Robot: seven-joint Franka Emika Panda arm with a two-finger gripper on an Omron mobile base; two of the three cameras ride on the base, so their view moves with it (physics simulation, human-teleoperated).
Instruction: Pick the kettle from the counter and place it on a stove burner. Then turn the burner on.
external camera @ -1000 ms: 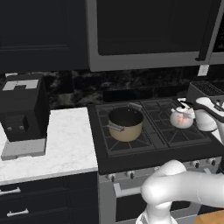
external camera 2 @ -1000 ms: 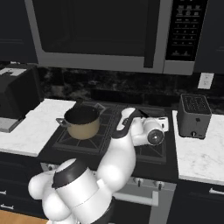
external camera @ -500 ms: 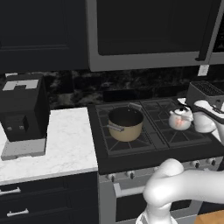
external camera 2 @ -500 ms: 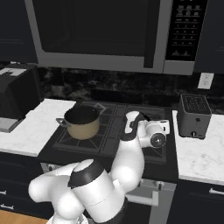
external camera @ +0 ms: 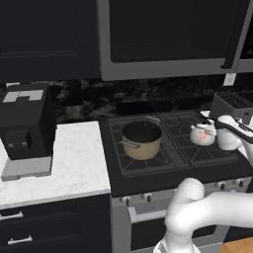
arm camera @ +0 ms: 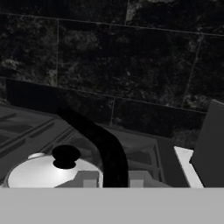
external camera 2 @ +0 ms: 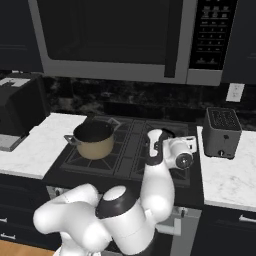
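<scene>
- Kettle (external camera: pixel 203 133) is seen over the right-side stove burner (external camera: pixel 200 143) of the black cooktop (external camera: pixel 148 170); whether it touches the grate cannot be told.
- Left to right: black coffee machine (external camera: pixel 24 121) on the counter (external camera: pixel 69 163), tan pot (external camera: pixel 142 140) on the left burner, kettle, grey toaster (external camera: pixel 232 105) far right.
- Gripper (arm camera: pixel 113 178) is pinched shut on the kettle's black arched handle (arm camera: pixel 98 140), as seen in the hand view; the white lid (arm camera: pixel 48 171) with black knob (arm camera: pixel 65 156) lies just below.
- In the right base view the white arm (external camera 2: pixel 160 180) covers the kettle; the toaster (external camera 2: pixel 221 132) stands on the right counter (external camera 2: pixel 227 182).
</scene>
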